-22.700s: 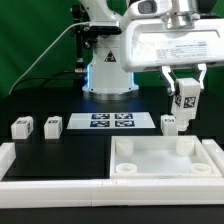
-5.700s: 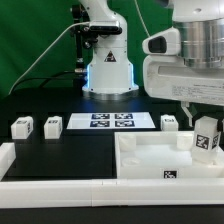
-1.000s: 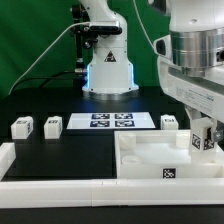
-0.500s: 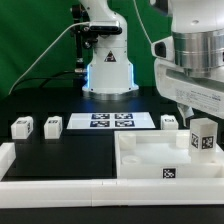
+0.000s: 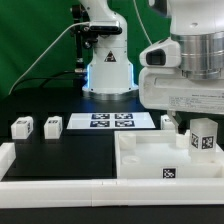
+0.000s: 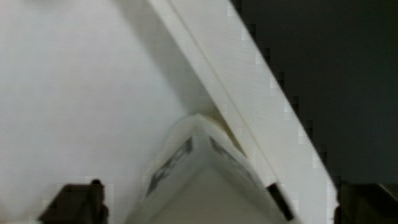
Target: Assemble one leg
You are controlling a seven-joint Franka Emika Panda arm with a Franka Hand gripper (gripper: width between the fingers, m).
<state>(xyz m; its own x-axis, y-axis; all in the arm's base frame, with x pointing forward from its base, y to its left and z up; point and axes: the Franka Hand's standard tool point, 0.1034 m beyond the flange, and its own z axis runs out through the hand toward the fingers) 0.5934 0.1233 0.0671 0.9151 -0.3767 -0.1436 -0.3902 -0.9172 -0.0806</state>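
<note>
One leg (image 5: pixel 203 136), a small white block with a tag on its face, stands upright in the near right corner socket of the large white tray-like top (image 5: pixel 150 165). My gripper (image 5: pixel 192 117) hangs just above it and slightly to the exterior view's left. In the wrist view my gripper (image 6: pixel 219 205) is open, its dark fingertips (image 6: pixel 75 203) wide apart, with the leg's top (image 6: pixel 214 165) below between them, untouched. Three more legs rest on the black table: two at the left (image 5: pixel 20 127) (image 5: pixel 53 125) and one (image 5: pixel 170 122) behind the top.
The marker board (image 5: pixel 110 121) lies flat at the table's back middle. The robot base (image 5: pixel 105 70) stands behind it. A white rim (image 5: pixel 55 165) borders the black mat at the front left. A tag (image 5: pixel 168 173) shows on the top's front wall.
My gripper was shut on the leg in the corner a second ago. It has let go and lifted, shifting to the exterior view's left. The leg stays standing.
</note>
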